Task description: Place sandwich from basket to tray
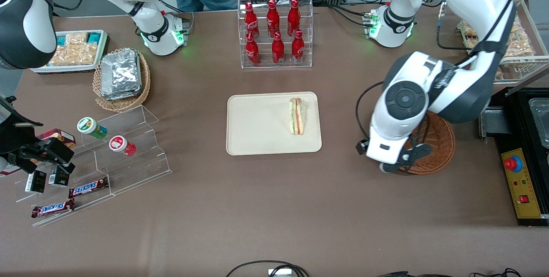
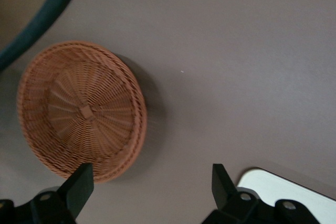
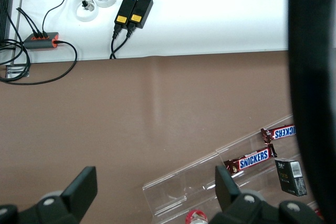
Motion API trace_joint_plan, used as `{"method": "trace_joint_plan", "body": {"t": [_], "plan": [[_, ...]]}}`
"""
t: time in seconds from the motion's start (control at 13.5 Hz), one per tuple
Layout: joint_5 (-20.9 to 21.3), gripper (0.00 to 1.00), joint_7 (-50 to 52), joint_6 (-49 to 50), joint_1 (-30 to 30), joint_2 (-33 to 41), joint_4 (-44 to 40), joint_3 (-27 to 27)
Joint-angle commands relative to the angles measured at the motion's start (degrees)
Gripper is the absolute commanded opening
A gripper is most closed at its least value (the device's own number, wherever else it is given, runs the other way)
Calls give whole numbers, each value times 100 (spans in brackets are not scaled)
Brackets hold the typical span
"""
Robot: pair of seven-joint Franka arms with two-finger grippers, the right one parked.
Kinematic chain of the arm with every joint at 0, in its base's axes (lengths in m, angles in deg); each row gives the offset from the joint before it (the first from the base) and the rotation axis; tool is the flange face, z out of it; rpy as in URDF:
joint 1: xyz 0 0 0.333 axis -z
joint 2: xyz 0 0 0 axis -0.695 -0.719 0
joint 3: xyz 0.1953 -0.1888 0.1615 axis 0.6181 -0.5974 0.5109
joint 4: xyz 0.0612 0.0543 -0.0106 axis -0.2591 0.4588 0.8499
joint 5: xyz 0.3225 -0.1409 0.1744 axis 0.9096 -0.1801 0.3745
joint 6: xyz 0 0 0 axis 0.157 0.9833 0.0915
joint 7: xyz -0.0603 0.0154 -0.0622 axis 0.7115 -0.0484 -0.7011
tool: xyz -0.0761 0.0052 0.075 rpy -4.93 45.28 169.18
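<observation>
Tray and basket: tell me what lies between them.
Only bare brown tabletop; the front view shows it between the tray and the basket. The open tool hangs above that gap, as the wrist view shows.

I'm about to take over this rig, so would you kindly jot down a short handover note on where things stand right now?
End effector: open, holding nothing, hovering over bare table between the basket and the tray.
Sandwich: lying on the tray, near the edge toward the working arm's end.
Basket: empty, on the table beside the tray.
Done: sandwich is out of the basket and on the tray.
Left: apparently nothing but retracting the arm.
</observation>
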Motion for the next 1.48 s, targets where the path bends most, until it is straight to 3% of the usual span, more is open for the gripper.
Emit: {"method": "trace_joint_plan", "body": {"t": [0.0,0.44,0.52,0.74,0.89,1.19,1.41], "plan": [[-349,99,-664,347,-431,382,70,-58],[-850,99,-2228,718,-1117,953,61,30],[-1008,99,-2614,761,-1092,1119,61,300],[-1869,99,-3984,840,-443,1796,218,1879],[-2011,99,-4654,1068,-196,2078,281,2489],[-2380,99,-5990,1604,208,2623,281,3254],[-2416,100,-6142,1869,454,2896,272,3265]]}}
